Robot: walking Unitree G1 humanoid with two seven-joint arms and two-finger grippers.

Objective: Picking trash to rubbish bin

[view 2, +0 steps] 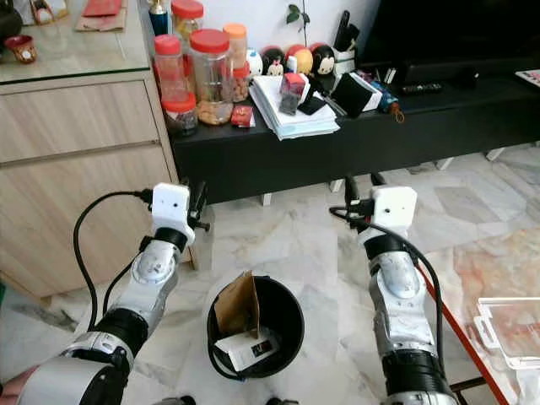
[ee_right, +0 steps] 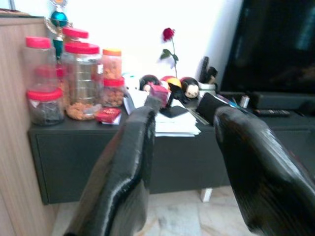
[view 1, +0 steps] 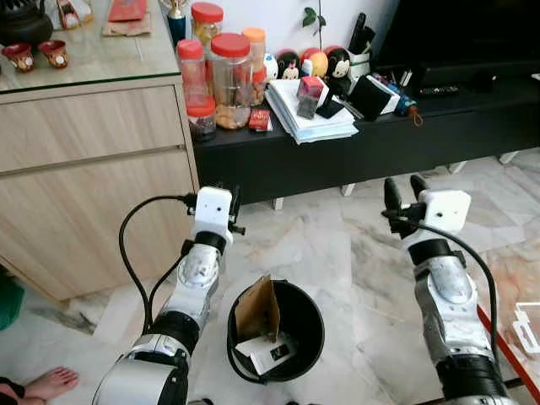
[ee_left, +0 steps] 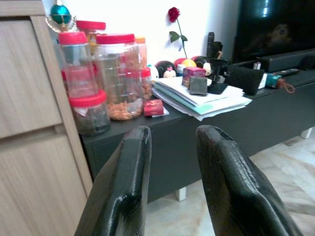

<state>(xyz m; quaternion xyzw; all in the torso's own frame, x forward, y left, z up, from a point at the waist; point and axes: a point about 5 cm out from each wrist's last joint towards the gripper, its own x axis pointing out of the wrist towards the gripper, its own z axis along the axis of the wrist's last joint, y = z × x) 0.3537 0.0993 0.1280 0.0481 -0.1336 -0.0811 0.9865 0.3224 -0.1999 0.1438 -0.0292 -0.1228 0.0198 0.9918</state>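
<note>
Head views: the black rubbish bin (view 1: 275, 331) sits on the marble floor (view 1: 337, 253) between the two raised arms, with a brown cardboard piece (view 1: 256, 309) standing inside and a white packet (view 1: 266, 350) lying at the bottom. The left end effector (view 1: 226, 199) is up near the wooden cabinet (view 1: 93, 160), holding nothing. The right end effector (view 1: 404, 196) is level with it, fingers parted, nothing between them. Ahead, the low black TV console (view 1: 354, 143) carries red-lidded jars (view 1: 229, 78) and a stack of papers (view 1: 308, 118). A person's bare foot (view 1: 49, 384) shows at the lower left corner.

Left wrist view: the two black fingers (ee_left: 123, 191) stand apart, empty, aimed at the jars and papers.

Right wrist view: fingers (ee_right: 125, 172) spread wide, empty, facing the same console.
</note>
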